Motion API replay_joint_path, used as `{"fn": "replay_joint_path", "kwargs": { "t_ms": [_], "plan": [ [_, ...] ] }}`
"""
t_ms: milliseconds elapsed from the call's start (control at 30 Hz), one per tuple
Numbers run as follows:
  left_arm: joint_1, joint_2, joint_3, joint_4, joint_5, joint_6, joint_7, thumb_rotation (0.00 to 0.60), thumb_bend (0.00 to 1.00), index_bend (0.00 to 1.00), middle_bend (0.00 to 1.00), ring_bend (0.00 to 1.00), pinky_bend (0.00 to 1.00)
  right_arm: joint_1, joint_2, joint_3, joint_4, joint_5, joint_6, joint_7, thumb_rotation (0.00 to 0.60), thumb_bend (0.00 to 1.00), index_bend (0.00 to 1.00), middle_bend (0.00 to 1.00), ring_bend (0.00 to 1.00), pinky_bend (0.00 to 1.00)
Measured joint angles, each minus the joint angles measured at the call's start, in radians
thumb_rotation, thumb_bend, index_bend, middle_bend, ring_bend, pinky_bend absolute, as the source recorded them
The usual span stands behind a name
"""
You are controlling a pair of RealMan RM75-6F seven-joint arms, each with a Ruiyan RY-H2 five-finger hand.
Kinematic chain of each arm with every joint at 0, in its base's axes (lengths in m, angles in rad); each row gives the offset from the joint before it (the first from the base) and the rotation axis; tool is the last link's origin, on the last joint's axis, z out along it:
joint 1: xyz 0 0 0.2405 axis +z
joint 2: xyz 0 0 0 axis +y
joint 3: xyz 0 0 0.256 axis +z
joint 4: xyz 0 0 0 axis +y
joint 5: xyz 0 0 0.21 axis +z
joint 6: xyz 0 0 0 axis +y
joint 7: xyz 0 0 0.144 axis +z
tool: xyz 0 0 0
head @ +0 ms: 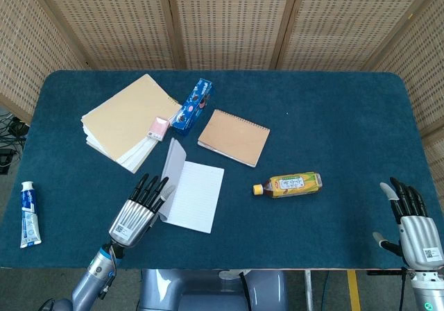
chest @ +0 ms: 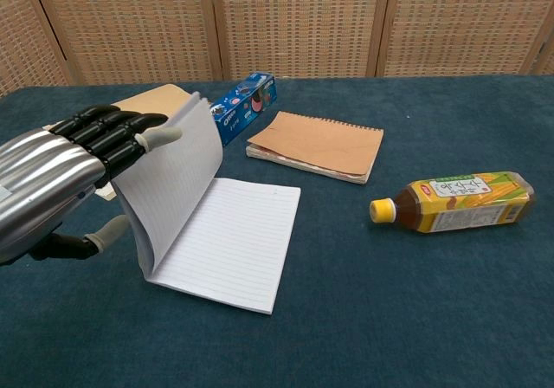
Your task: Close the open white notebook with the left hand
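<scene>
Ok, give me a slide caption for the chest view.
Left hand lifts the white notebook's left page upright, mid-close.

Woven rattan screens (head: 229, 19) in wooden frames stand behind the blue-carpeted table (head: 333, 116).

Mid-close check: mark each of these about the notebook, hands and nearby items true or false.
1. The white notebook lies fully flat and open. False: its left half is raised steeply and only the right page lies flat.
2. The left hand is behind the raised half. True.
3. The right hand holds the bottle. False: it is at the table's right edge with fingers apart, apart from the tea bottle.
4. The brown spiral notebook is closed. True.
5. The toothpaste tube sits on the raised page. False: it lies near the table's left edge.
</scene>
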Motion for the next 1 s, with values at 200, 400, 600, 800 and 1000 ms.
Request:
{"fn": "replay_joint_path", "kwargs": {
  "t_ms": [200, 400, 600, 800, 1000],
  "plan": [
    [-0.037, -0.029, -0.004, 0.049, 0.06, 0.023, -0.03, 0.6, 0.42, 0.0, 0.0, 0.0, 0.0, 0.0, 0.001, 0.0, -0.002, 0.003, -0.003, 0.0, 0.6, 0.1, 0.0, 0.0, 0.0, 0.0],
    [-0.035, -0.028, 0.0, 0.027, 0.049, 0.017, -0.023, 0.6, 0.37, 0.0, 0.0, 0.0, 0.0, 0.0, 0.006, 0.001, -0.002, 0.008, -0.006, 0.012, 0.6, 0.1, 0.0, 0.0, 0.0, 0.0],
    [-0.02, 0.02, 0.01, 0.004, 0.007, 0.008, -0.073, 0.6, 0.32, 0.0, 0.0, 0.0, 0.0, -0.001, 0.007, 0.001, -0.002, 0.008, -0.005, 0.007, 0.6, 0.1, 0.0, 0.0, 0.0, 0.0],
    [0.027, 0.136, 0.023, -0.062, -0.079, 0.013, -0.156, 0.6, 0.22, 0.0, 0.0, 0.0, 0.0, 0.0, 0.005, 0.0, -0.002, 0.009, -0.01, -0.009, 0.6, 0.1, 0.0, 0.0, 0.0, 0.0],
    [0.101, 0.237, 0.038, -0.112, -0.139, 0.071, -0.26, 0.6, 0.17, 0.0, 0.0, 0.0, 0.0, 0.002, 0.001, -0.003, -0.004, 0.008, -0.016, -0.029, 0.6, 0.1, 0.0, 0.0, 0.0, 0.0]
  ]
}}
